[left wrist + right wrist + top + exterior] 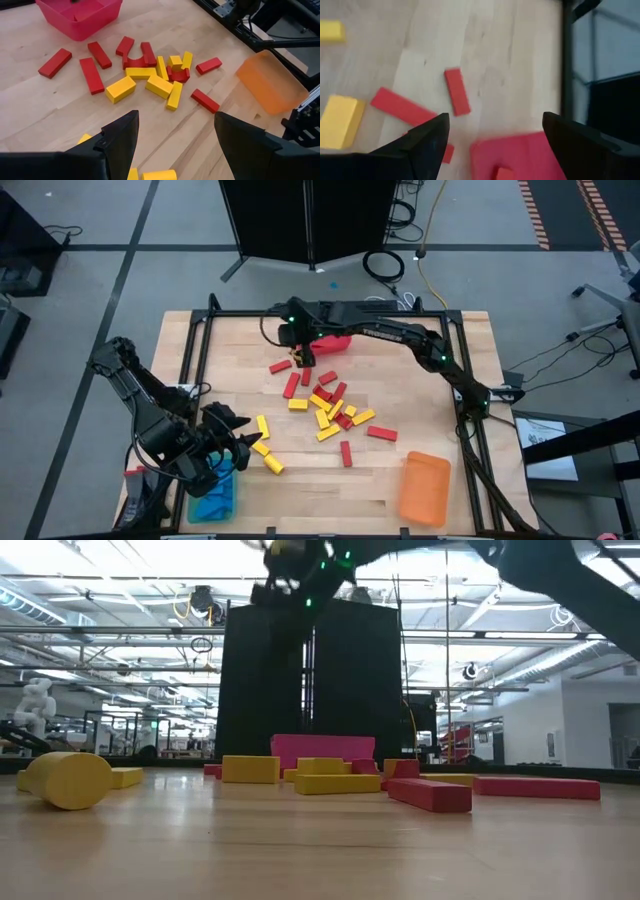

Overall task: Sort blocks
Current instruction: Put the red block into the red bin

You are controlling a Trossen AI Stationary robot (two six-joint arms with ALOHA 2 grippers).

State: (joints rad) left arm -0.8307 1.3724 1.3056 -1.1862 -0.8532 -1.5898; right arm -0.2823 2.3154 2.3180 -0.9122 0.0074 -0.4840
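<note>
Red and yellow blocks (328, 408) lie flat and scattered on the middle of the wooden table; the left wrist view shows the same blocks (150, 75). My right gripper (302, 358) hangs open over the near left corner of the red bin (333, 341), nothing between its fingers (427, 135). A red block (504, 173) lies in the red bin (520, 155) below it. My left gripper (238, 444) stands open at the near left, above a few yellow blocks (265, 452), its fingers (122, 137) holding nothing.
A blue bin (214, 498) sits at the near left edge under my left arm. An orange bin (425, 488) lies at the near right. A black metal frame (200, 340) borders the table. In the low view a yellow block (70, 780) lies close by on the left.
</note>
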